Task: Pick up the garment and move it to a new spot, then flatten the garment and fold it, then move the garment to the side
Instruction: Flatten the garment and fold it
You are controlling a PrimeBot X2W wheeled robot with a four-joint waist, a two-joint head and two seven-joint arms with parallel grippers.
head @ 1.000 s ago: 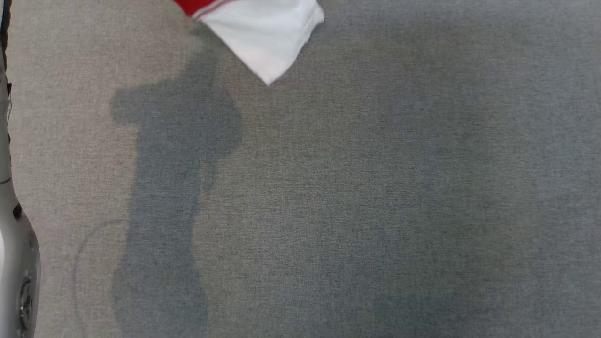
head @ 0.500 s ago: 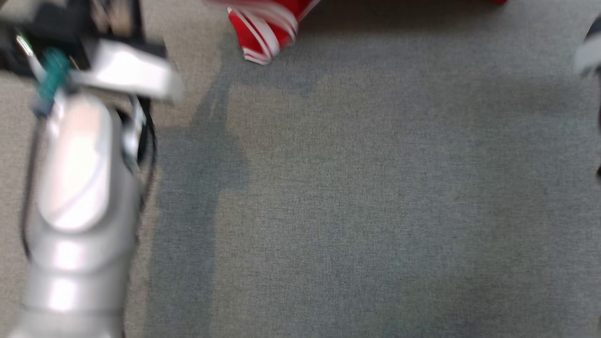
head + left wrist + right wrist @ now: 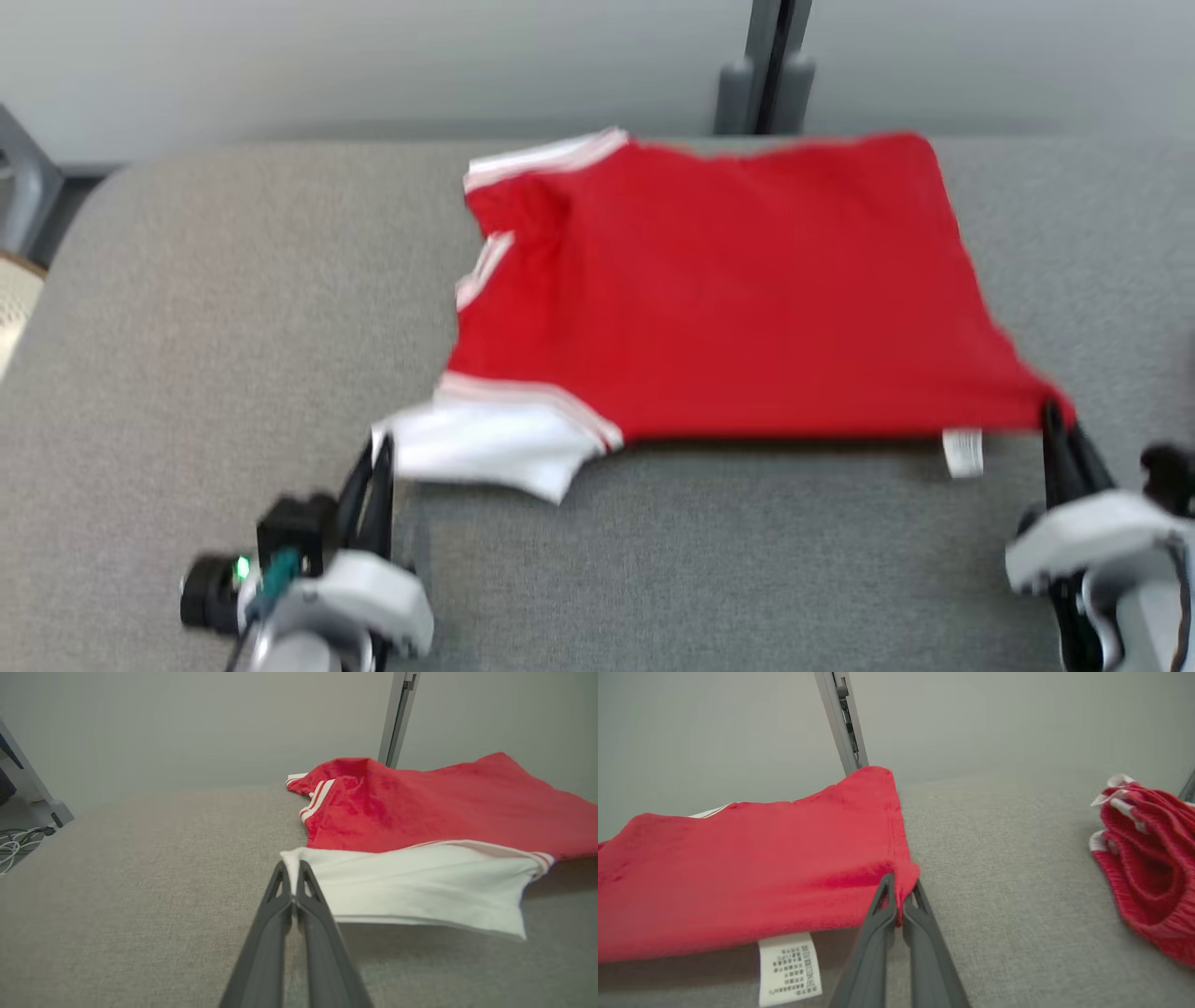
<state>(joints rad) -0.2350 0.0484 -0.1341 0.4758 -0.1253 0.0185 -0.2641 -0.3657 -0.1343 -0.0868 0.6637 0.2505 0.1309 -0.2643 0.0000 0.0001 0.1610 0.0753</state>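
Observation:
The garment point(image 3: 728, 299) is a red shirt with white sleeves and striped trim, stretched out over the grey padded table point(image 3: 215, 308). My left gripper point(image 3: 378, 457) is shut on the corner of the near white sleeve point(image 3: 406, 886), its fingertips point(image 3: 280, 882) pinching the cloth edge. At the garment's near right corner, my right gripper point(image 3: 1055, 420) is shut on the red hem point(image 3: 903, 877). The near edge of the garment point(image 3: 738, 882) hangs slightly above the table between the two grippers. A white care label point(image 3: 789, 968) dangles beside the right gripper.
Another crumpled red garment point(image 3: 1148, 868) lies on the table to the right of my right gripper. A grey post point(image 3: 770, 65) stands behind the table against a pale wall. Cables point(image 3: 14, 844) lie beyond the table's left edge.
The whole head picture has shifted, so the camera has moved: before, only a sleeve tip showed at the top edge; now the whole garment and both grippers show.

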